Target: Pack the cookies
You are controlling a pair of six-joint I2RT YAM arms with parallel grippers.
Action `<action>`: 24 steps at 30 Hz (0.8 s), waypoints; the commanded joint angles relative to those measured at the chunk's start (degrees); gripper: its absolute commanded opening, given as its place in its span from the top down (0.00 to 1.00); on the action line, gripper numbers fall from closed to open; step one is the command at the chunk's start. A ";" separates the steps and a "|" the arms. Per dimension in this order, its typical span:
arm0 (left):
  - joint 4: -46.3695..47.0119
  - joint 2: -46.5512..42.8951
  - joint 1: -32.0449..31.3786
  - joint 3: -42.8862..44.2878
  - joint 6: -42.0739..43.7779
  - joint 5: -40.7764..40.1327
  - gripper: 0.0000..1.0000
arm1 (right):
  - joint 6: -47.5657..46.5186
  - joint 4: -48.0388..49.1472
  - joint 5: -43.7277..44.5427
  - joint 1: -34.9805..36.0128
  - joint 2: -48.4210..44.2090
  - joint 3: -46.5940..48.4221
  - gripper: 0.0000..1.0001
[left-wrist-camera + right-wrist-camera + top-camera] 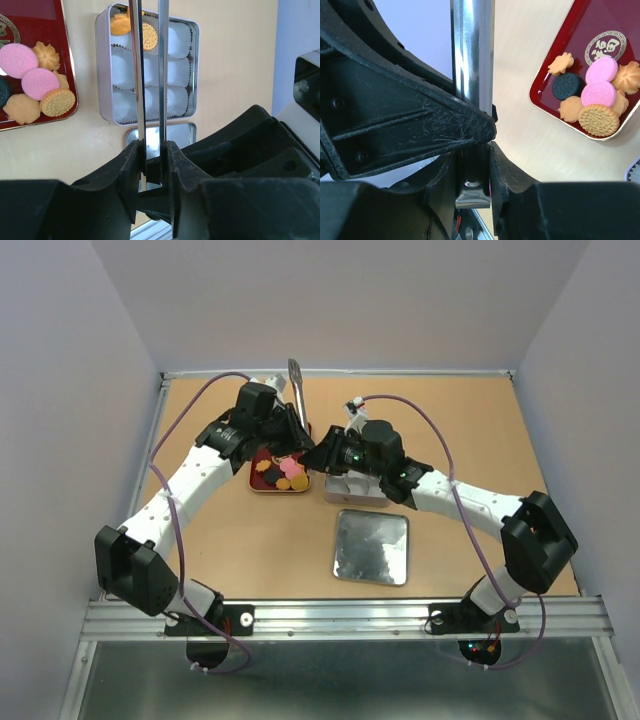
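The cookies (pixel 285 472) lie in a red tray (pixel 256 483): pink, orange, yellow and one dark. In the left wrist view they show as a group (pixel 37 82); in the right wrist view they lie at the upper right (pixel 597 97). An orange cookie (pixel 120 24) and a yellow cookie (pixel 149 36) sit in paper cups of the open silver tin (pixel 102 75). My left gripper (pixel 153 145) is shut on metal tongs (pixel 163 75) held above the tray's right edge. My right gripper (pixel 472 160) is shut on the tongs' hinge end (pixel 472 50). Both grippers (pixel 290 435) (pixel 322 452) meet above the tray's edge.
The tin (pixel 355 490) stands right of the tray, under my right arm. Its flat silver lid (pixel 371 546) lies nearer the front; it also shows in the left wrist view (pixel 181 131). White walls enclose the table on three sides.
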 commanded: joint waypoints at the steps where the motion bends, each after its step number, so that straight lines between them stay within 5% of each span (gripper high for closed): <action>1: 4.45 -3.34 -0.46 -3.74 -2.75 -4.86 0.80 | 1.78 6.52 -0.99 0.24 -1.65 0.99 0.99; 13: 8.59 -4.75 -2.84 -8.15 -6.18 -10.13 0.34 | 9.08 9.60 -2.57 0.33 -2.88 1.96 1.00; 17: 9.20 -4.75 -3.28 -8.77 -6.62 -10.48 0.38 | 9.95 9.95 -2.75 0.24 -2.97 1.61 1.00; 21: 9.29 -5.10 -3.72 -8.50 -6.79 -10.92 0.57 | 10.40 10.56 -2.14 0.24 -3.14 0.82 0.99; 24: 8.07 -5.27 -4.07 -7.63 -6.71 -11.98 0.59 | 10.48 10.39 -1.70 0.24 -2.88 0.29 1.00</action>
